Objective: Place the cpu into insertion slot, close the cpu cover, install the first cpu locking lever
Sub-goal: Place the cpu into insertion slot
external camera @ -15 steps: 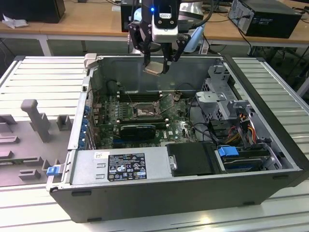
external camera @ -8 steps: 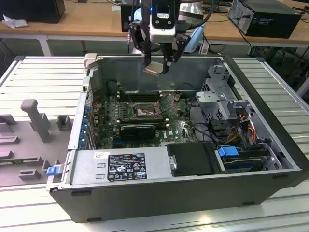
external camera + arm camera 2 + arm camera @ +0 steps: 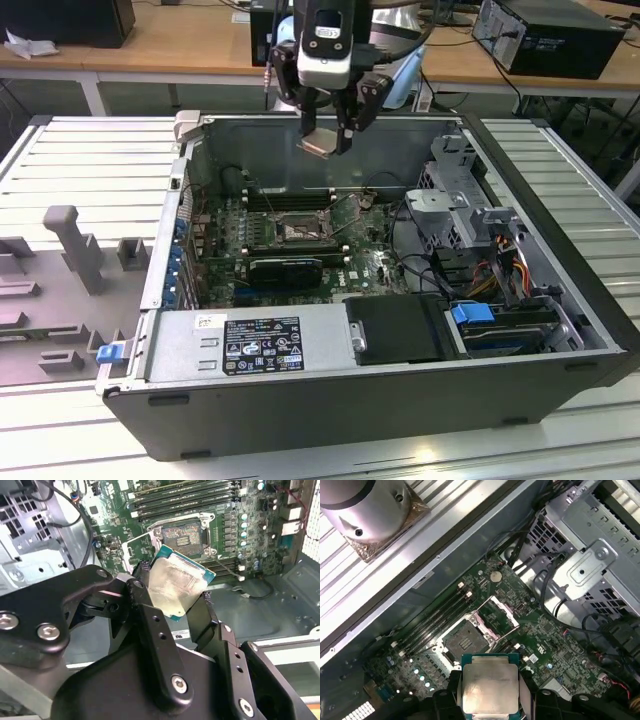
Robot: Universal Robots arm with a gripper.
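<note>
The cpu is one flat square chip with a pale metal top and a green rim. It is pinched by two opposite edges between the two black fingers of the single gripper, whose jaws are closed to the chip's width. In the first wrist view, the chip lies level with its metal face towards the camera.

Below it and well apart lies the green motherboard, which carries one insertion slot, a dark square socket that holds no chip. Just beside the socket, the one cpu cover is swung up off it on its hinge. On the socket's other side runs a bank of long black memory slots; I cannot settle how many.

In the exterior view, the gripper hangs over the one open computer case, near its far wall and above the socket. One long black card lies nearer the camera than the socket. Two blue tabs show, one on the drive bay and one at the case's near corner. The case rests on a slatted metal table.
</note>
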